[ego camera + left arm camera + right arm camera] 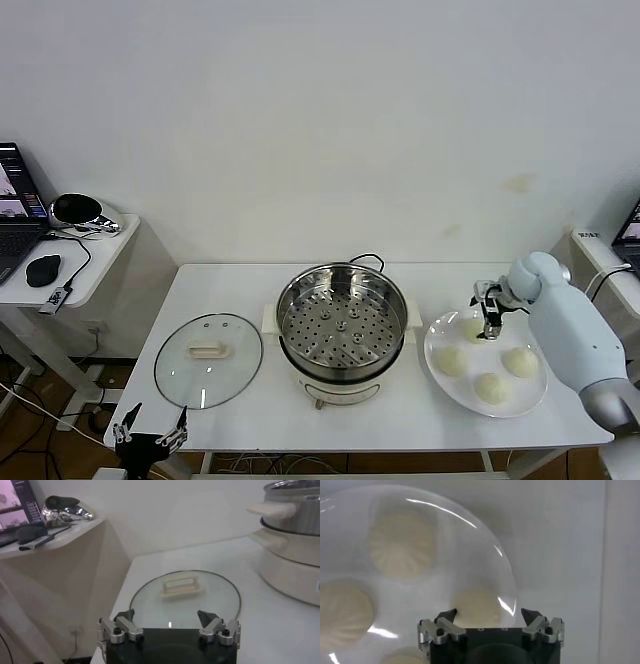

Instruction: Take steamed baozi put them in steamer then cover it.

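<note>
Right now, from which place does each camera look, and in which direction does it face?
Head view: on the robot's head, looking forward and down at the table, steamer and plate; both arms show.
Left wrist view: on the left arm, facing the cover; open left gripper shows.
Right wrist view: on the right arm, looking down at the baozi; open right gripper shows.
Shared: head and left wrist views both show cover and steamer.

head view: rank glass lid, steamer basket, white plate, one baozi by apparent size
1. Steamer basket, widest rim.
2. White plate and glass lid: look about alike, the plate perhaps slightly wider; not ranking them.
3. Baozi, far smaller; four sit on the plate, all similar.
</note>
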